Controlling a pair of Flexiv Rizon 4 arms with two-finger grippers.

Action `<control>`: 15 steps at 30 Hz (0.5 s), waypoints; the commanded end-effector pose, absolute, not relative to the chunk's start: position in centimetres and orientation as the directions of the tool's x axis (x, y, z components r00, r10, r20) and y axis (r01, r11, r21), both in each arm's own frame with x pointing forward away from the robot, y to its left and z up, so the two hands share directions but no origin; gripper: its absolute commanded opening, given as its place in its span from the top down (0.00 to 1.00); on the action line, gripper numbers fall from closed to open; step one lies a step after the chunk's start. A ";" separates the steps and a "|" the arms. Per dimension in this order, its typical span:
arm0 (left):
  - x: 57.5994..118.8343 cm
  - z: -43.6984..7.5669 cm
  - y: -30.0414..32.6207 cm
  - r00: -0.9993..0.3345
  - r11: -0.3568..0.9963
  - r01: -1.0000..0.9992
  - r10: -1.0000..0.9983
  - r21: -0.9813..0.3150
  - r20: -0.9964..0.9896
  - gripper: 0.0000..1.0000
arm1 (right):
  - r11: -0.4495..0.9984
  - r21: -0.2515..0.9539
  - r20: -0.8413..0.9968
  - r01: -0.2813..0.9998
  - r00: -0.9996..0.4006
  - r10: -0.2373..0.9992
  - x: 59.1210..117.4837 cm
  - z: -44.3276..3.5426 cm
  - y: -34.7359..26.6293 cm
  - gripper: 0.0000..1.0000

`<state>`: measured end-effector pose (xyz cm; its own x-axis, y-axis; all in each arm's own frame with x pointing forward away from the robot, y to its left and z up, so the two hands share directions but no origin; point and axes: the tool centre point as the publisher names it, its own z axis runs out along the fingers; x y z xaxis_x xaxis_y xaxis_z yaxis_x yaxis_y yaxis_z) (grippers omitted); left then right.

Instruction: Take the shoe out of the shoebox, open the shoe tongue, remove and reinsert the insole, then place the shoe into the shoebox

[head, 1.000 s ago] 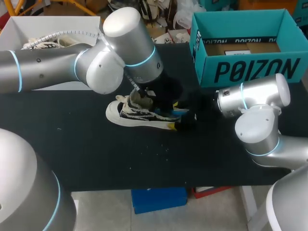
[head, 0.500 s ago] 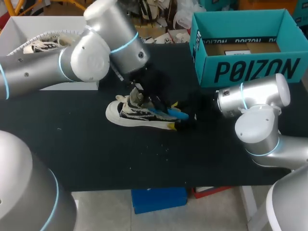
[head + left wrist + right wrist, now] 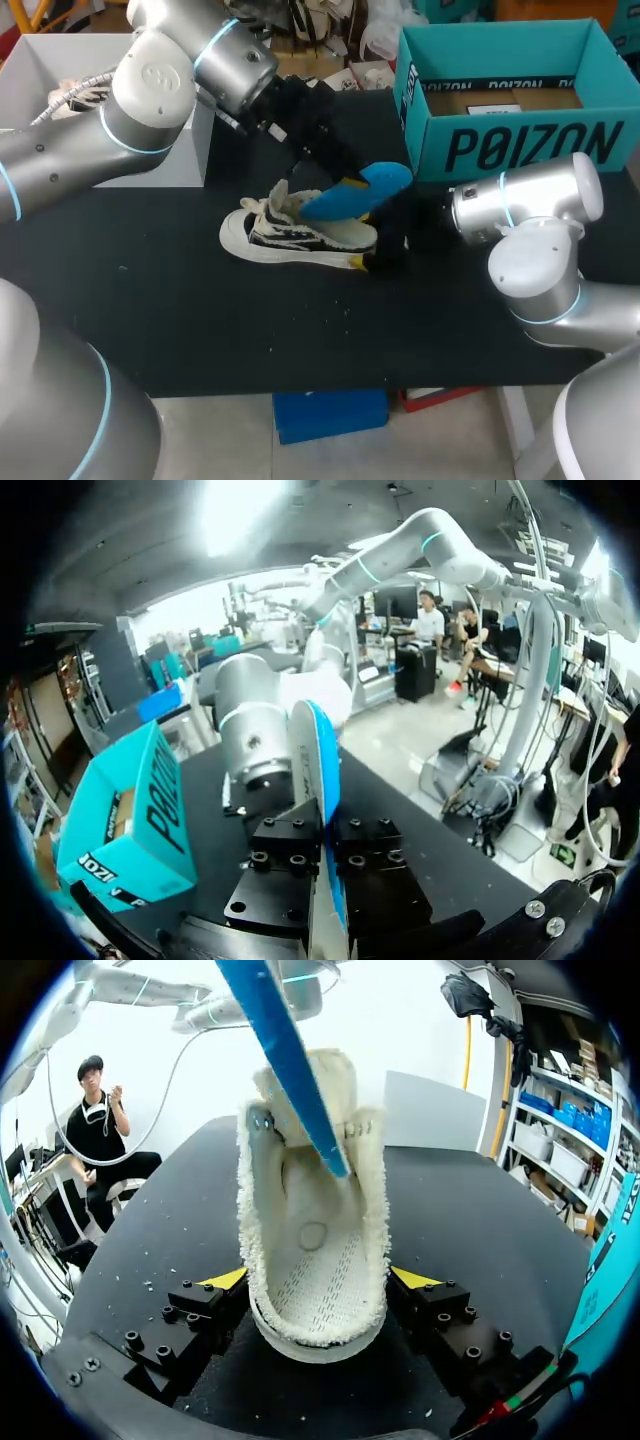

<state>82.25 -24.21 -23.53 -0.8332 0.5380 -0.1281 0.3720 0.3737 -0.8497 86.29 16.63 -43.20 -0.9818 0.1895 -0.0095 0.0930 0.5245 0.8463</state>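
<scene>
Clamping the heel of the shoe, my right gripper pressed one yellow tip to each side, low on the black table. Blue insole, tilted, lower end over the shoe's opening, was pinched tight in my left gripper. Teal shoebox stood beyond, apart.

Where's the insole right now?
Head view, mid-table: the blue insole is clamped in the left gripper, tilted above the shoe with its lower tip in the opening; the right gripper holds the heel.
</scene>
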 end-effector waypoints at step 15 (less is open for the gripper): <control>80.9 -22.3 -23.4 -0.873 0.331 0.302 0.473 -0.894 -0.120 1.00 | 0.526 0.845 -0.009 0.095 -0.981 0.191 86.3 -43.4 16.7 1.00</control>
